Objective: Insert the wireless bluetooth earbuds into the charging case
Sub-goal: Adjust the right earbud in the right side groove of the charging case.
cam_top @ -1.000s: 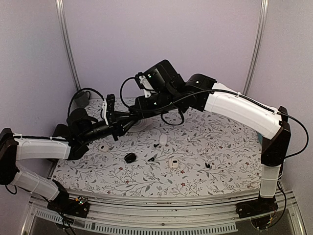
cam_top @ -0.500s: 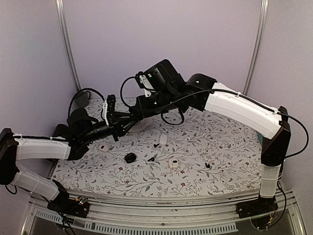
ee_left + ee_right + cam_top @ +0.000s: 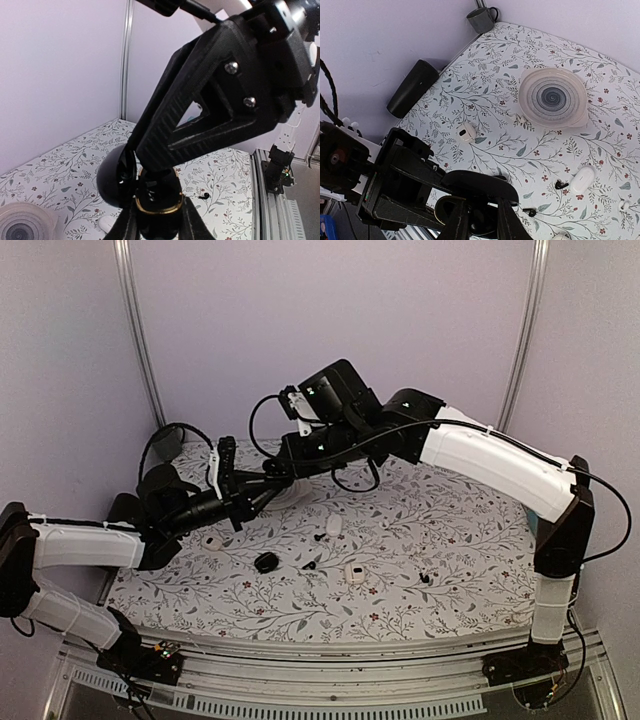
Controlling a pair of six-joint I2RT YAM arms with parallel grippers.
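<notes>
Table point(image 3: 470, 540) top white with grey leaf-and-flower print; lavender walls point(image 3: 330, 320), metal posts point(image 3: 137, 330) behind; grey mug point(image 3: 482, 19), black cylinder point(image 3: 412, 87) and clear ribbed dish point(image 3: 552, 97) toward far side. Both arms meet in air above table; left gripper point(image 3: 158, 216) fingers clamped on black charging case point(image 3: 155, 192), gold rim showing, lid open; right gripper point(image 3: 480, 212) fingers nearly together at same case, whether pinching anything cannot tell. Black earbuds point(image 3: 320, 536) loose on table below; one just beside white case point(image 3: 334, 527).
</notes>
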